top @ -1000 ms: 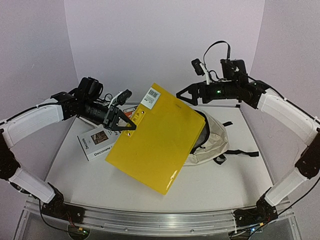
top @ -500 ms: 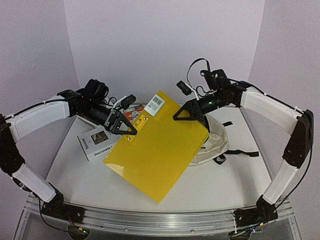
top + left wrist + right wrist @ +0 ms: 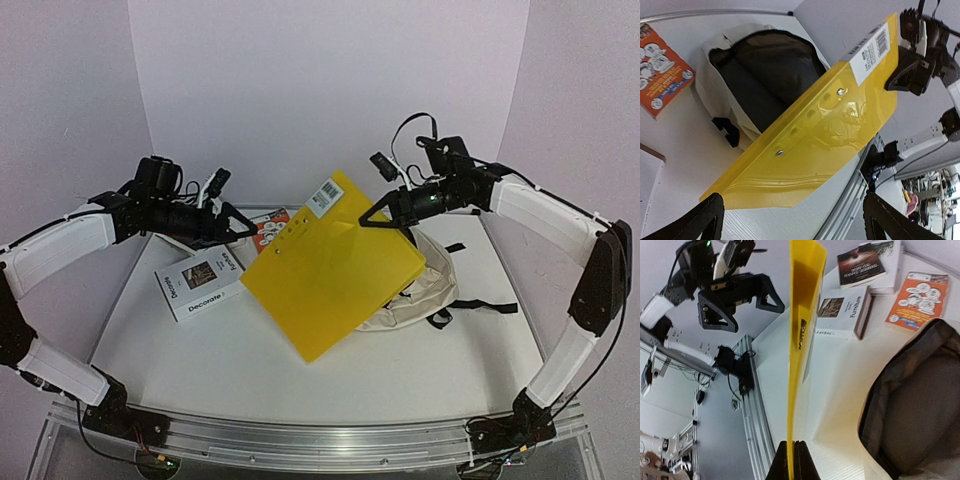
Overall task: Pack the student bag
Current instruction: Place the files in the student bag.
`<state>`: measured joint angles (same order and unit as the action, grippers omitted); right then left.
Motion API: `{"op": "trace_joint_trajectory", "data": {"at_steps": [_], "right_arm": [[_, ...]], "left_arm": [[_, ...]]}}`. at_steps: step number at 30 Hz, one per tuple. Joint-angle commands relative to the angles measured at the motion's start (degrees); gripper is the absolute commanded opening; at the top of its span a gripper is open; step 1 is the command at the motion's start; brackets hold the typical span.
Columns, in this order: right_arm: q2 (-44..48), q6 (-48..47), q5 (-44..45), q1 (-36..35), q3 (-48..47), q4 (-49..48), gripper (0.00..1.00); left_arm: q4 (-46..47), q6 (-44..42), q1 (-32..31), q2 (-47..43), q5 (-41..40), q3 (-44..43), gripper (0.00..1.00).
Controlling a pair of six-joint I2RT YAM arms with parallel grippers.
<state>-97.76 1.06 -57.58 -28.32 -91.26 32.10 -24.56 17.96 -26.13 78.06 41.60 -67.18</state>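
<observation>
The student bag [image 3: 425, 288] lies at the right middle of the table, a cream backpack with its dark mouth [image 3: 767, 75] open. A yellow folder [image 3: 335, 265] hangs tilted over the bag's left side, barcode label at its top. My right gripper [image 3: 376, 214] is shut on the folder's upper right edge. In the right wrist view the folder [image 3: 801, 335] runs edge-on out of the right gripper [image 3: 793, 445]. My left gripper [image 3: 243, 226] stands open just left of the folder, clear of it. In the left wrist view the folder [image 3: 830, 130] spans above the left gripper [image 3: 795, 227].
A white "Decorate" book [image 3: 200, 285] lies left of the folder and an orange booklet [image 3: 272, 226] behind it. The right wrist view also shows a dark-covered book [image 3: 862, 262]. Walls close in the back and both sides. A metal rail [image 3: 320, 440] runs along the near edge.
My right gripper reached in and shut on the folder's upper right edge. My left gripper opened, let go of the folder's left edge and drew back left. The folder shifted up and right.
</observation>
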Motion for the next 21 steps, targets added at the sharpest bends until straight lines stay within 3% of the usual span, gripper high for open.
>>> {"op": "trace_joint_trajectory", "data": {"at_steps": [1, 4, 8, 12, 16, 21], "right_arm": [[7.9, 14.66, 2.09, 2.79, 4.81, -17.91, 0.0], [13.5, 23.67, 4.75, 3.54, 9.78, -30.47, 0.0], [19.64, 31.28, 8.67, 3.56, 14.85, -39.57, 0.0], [23.33, 38.55, 9.5, 3.57, 17.54, -48.45, 0.0], [22.24, 43.91, 6.25, 3.55, 16.55, -52.84, 0.0], [21.2, 45.34, 4.8, 3.54, 16.33, -53.81, 0.0]], "left_arm": [[13.92, 7.93, 4.84, -3.89, -2.49, 3.69, 0.98], [18.47, 12.31, 7.21, -4.17, -0.63, 5.24, 0.99], [21.96, 14.33, 7.7, -4.54, 3.16, 5.93, 0.99], [29.25, 16.32, 7.67, -4.69, 13.11, 7.81, 1.0], [32.78, 18.22, 6.85, -3.09, 21.72, 7.2, 1.0], [35.2, 18.86, 4.69, -4.01, 24.83, 6.32, 1.0]]}}
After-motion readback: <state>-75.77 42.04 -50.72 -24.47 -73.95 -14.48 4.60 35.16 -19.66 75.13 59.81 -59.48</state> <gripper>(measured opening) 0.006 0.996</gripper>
